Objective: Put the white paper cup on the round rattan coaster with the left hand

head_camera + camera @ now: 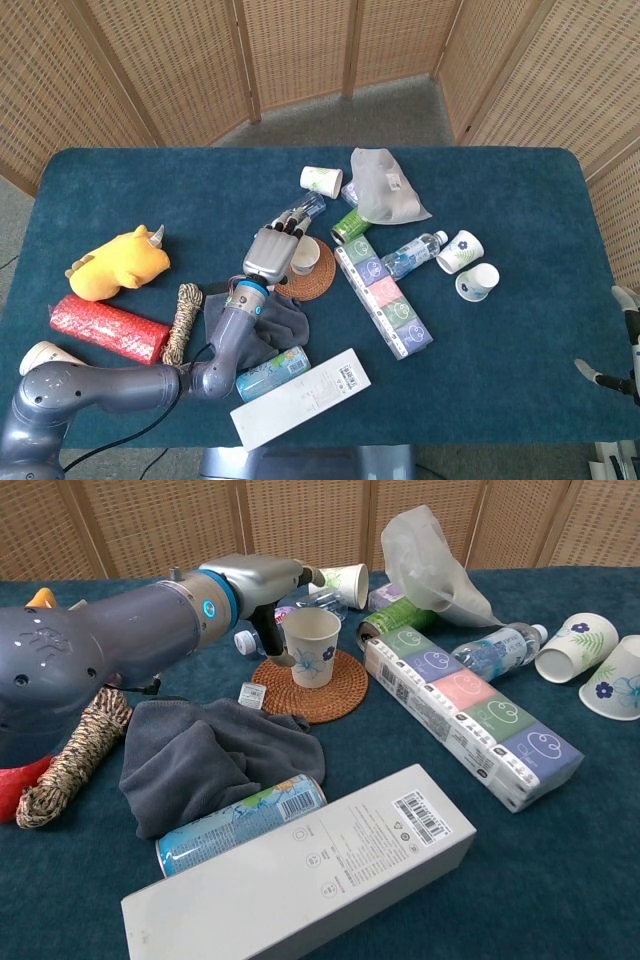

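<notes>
- White paper cup (pixel 314 646) stands upright on the round rattan coaster (pixel 312 688), mouth up, blue flower print facing the near side; the head view shows it toward the coaster's far-left part (pixel 304 256).
- Left hand (pixel 262 592) sits just left of the cup, fingers apart and extended toward the far side; from the chest view I cannot tell whether the thumb touches the cup's wall.
- In the head view the left hand's pale fingertips (pixel 287 227) point away, above a small bottle (pixel 303 210) lying on the table.
- Right hand (pixel 625 340) shows only as a sliver at the right edge of the head view; I cannot tell how its fingers lie.
- Grey cloth (pixel 205 758) lies crumpled near of the coaster, with a blue can (pixel 240 823) and a long white box (pixel 300 875) nearer still.
- Tissue multipack (pixel 468 712) runs diagonally right of the coaster, and a water bottle (pixel 496 646) lies just beyond it.
- Two flower-print cups (pixel 592 663) are at the far right, one lying tipped and one standing upside down.
- Braided rope (pixel 76 752), a red roll (pixel 108 328) and a yellow plush toy (pixel 118 263) sit at the left.
</notes>
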Action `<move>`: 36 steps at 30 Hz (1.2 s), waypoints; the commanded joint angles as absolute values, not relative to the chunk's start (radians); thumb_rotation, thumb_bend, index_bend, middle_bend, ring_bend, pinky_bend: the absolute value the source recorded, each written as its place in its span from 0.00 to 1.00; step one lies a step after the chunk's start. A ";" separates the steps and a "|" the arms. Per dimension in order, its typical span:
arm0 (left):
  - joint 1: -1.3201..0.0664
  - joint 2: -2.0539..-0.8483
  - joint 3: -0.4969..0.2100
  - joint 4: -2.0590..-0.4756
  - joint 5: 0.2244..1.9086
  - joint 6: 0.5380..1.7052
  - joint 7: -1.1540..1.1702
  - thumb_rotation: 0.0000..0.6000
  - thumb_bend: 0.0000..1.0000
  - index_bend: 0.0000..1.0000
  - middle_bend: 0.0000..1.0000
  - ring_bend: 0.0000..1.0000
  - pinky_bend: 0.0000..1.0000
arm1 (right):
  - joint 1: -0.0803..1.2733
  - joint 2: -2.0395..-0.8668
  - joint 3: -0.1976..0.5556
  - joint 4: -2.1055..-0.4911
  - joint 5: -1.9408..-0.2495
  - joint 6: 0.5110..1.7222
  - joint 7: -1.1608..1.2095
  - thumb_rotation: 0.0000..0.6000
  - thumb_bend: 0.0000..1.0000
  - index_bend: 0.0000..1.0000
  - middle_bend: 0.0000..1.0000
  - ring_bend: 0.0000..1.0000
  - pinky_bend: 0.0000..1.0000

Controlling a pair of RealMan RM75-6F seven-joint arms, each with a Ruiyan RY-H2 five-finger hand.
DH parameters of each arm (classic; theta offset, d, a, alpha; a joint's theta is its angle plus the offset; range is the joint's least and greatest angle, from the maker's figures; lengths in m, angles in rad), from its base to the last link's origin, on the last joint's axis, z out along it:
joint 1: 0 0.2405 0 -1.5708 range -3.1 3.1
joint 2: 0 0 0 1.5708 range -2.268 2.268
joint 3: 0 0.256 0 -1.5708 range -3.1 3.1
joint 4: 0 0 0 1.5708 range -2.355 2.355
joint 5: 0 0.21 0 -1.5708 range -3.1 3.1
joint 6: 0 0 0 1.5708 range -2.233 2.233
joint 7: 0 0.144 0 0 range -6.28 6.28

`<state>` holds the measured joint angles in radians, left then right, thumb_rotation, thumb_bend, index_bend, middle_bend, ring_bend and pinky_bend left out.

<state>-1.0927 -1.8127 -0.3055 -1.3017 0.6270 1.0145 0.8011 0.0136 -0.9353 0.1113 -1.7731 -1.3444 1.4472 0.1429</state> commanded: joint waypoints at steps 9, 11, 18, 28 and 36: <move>-1.022 -1.610 -0.260 -1.545 0.628 1.106 0.863 1.00 0.28 0.00 0.00 0.00 0.27 | 0.012 -0.933 0.109 -1.782 -1.357 1.454 0.140 1.00 0.04 0.00 0.00 0.00 0.00; -0.992 -1.550 -0.250 -1.599 0.646 1.134 0.848 1.00 0.28 0.00 0.00 0.00 0.26 | 0.012 -0.933 0.108 -1.784 -1.361 1.455 0.137 1.00 0.04 0.00 0.00 0.00 0.00; -0.863 -1.353 -0.190 -1.732 0.819 1.219 0.720 1.00 0.28 0.00 0.00 0.00 0.24 | 0.014 -0.937 0.109 -1.784 -1.369 1.460 0.135 1.00 0.04 0.00 0.00 0.00 0.00; -0.645 -1.078 -0.044 -1.918 1.112 1.372 0.595 1.00 0.28 0.00 0.00 0.00 0.18 | 0.014 -0.953 0.107 -1.784 -1.388 1.484 0.087 1.00 0.05 0.00 0.00 0.00 0.00; -0.460 -0.935 0.084 -2.018 1.268 1.517 0.586 1.00 0.28 0.00 0.00 0.00 0.04 | 0.014 -0.953 0.116 -1.770 -1.375 1.489 0.093 1.00 0.04 0.00 0.00 0.00 0.00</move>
<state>-0.5126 -0.9753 0.0357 -1.9932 1.1982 1.4623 0.6148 0.0137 -0.9531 0.1157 -1.7705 -1.3743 1.4883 0.0924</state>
